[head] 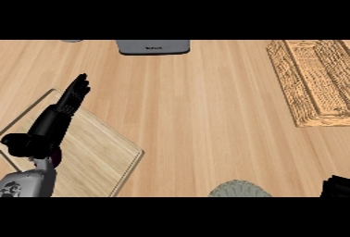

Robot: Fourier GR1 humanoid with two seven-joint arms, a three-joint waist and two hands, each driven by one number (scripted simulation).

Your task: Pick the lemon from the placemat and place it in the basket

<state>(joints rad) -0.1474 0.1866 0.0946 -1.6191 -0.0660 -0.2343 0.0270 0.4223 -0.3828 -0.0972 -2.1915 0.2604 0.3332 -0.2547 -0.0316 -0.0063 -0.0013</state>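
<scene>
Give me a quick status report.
Left robot hand open, over placemat. Right robot hand barely in frame. Lemon not visible. Basket far right, path unobstructed.

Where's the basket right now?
In the head view the basket sits at the counter's far right, running to the picture's right edge, well across from the left hand and right of the grey appliance.

My left hand [68, 102] is raised at the view's left, its fingers [79, 85] straight and together, pointing up and away, on a grey forearm rising from the lower left corner. Of my right hand [336, 187] I see only a black sliver at the lower right edge.
</scene>
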